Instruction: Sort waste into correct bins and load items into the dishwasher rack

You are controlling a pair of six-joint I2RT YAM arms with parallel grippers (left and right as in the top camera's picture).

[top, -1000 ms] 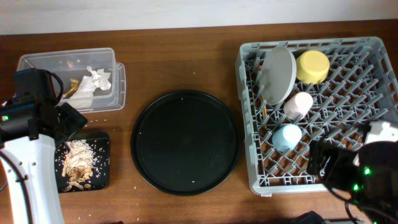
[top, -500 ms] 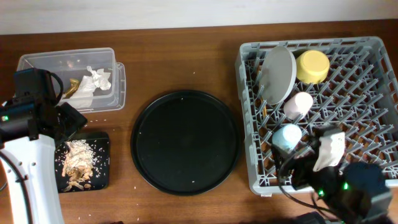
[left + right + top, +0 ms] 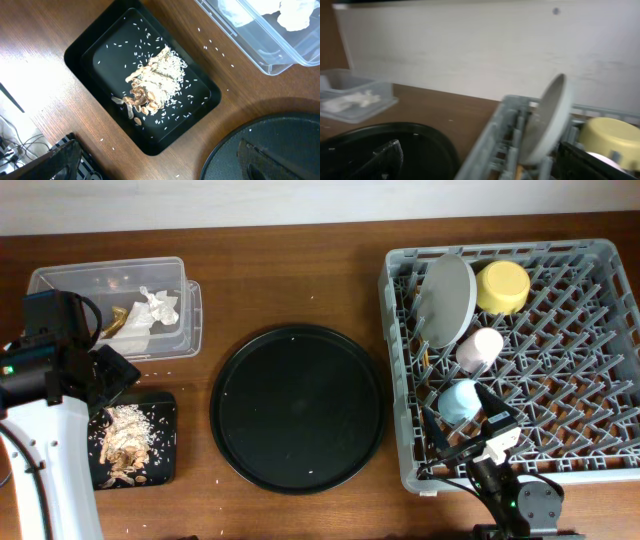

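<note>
The grey dishwasher rack at the right holds the grey plate on edge, the yellow bowl, the pink cup and the blue cup. A thin tan sliver under the plate may be the chopsticks. The clear box holds the white napkin. The shallow black tray holds tan food scraps. My left gripper is open and empty over the tray's back left corner. My right gripper is open and empty, at the rack's front left corner.
The big round black tray lies between the bins and the rack. Rice grains are scattered on the wood around the shallow tray. The clear box sits just beyond it. A pale wall runs along the table's back edge.
My right arm has swung left along the rack's front edge and dropped. The left arm and all objects have stayed put.
</note>
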